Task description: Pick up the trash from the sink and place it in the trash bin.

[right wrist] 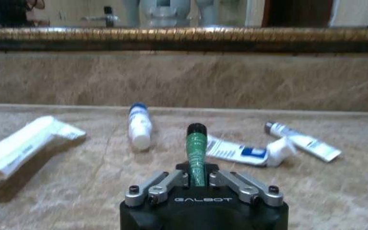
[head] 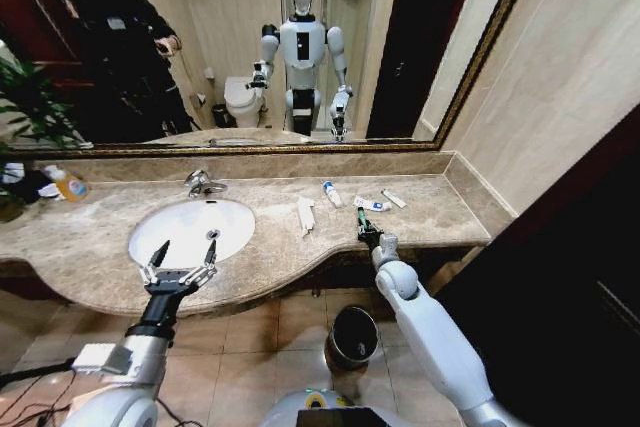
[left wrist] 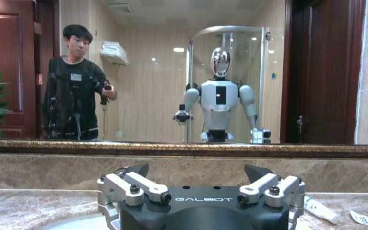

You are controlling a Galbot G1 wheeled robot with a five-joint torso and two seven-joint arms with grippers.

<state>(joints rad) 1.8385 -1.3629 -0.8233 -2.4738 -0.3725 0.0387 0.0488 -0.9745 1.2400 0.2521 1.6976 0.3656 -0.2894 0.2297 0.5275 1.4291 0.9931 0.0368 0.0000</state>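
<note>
My right gripper (head: pixel 367 235) (right wrist: pixel 198 176) is shut on a small green tube (right wrist: pixel 196 146) just above the counter's front right edge. Behind it on the marble lie a long white packet (head: pixel 306 215) (right wrist: pixel 24 146), a tiny white bottle with a blue cap (head: pixel 331 194) (right wrist: pixel 139 127) and two white-blue tubes (head: pixel 372 205) (right wrist: pixel 243 151), (head: pixel 393 199) (right wrist: pixel 303 141). The left gripper (head: pixel 180 265) (left wrist: pixel 196 172) hangs open and holds nothing over the front rim of the white oval sink (head: pixel 232 218). On the floor below the counter stands the black trash bin (head: pixel 352 335).
A chrome faucet (head: pixel 200 184) rises behind the basin. An orange-liquid soap bottle (head: pixel 68 184) and a plant (head: pixel 20 107) stand at the far left. A wide mirror (head: pixel 300 47) backs the counter (head: pixel 440 212), and a dark wall closes in on the right.
</note>
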